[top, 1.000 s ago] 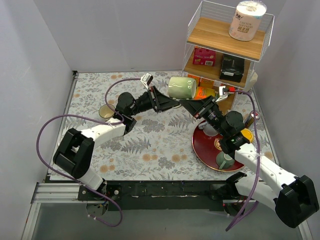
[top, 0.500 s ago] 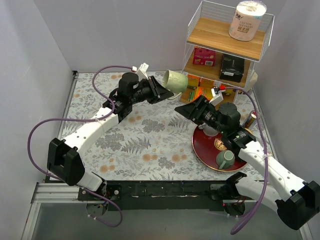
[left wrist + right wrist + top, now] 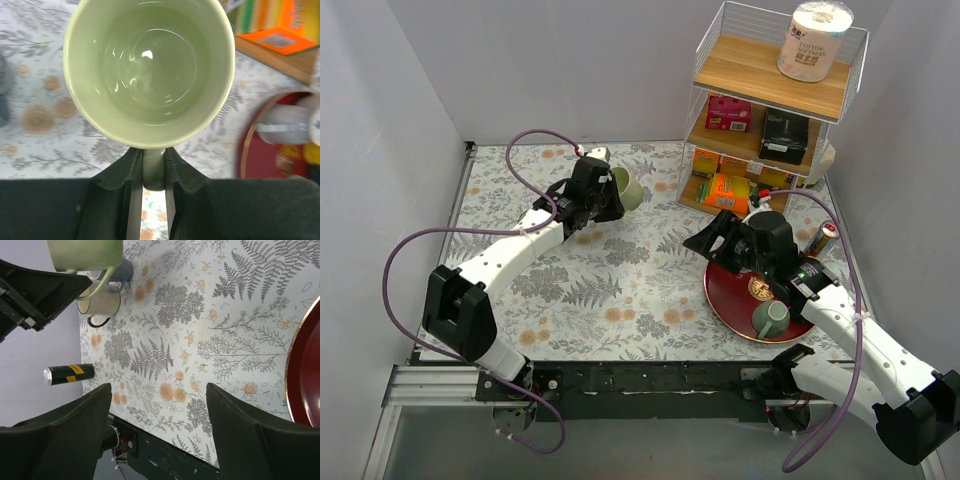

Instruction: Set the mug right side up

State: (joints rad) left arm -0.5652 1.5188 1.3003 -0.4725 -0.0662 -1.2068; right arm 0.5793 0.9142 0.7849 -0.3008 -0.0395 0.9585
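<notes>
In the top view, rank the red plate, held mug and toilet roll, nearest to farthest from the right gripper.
1. Red plate, just beside the right gripper.
2. Mug, to its left, in the left gripper.
3. Toilet roll, top shelf, back right.

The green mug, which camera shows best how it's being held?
The left wrist view: the green mug fills the frame, mouth toward the lens, handle pinched in the left gripper. The top view shows the mug small beside the arm; the right wrist view catches only its side and handle.
</notes>
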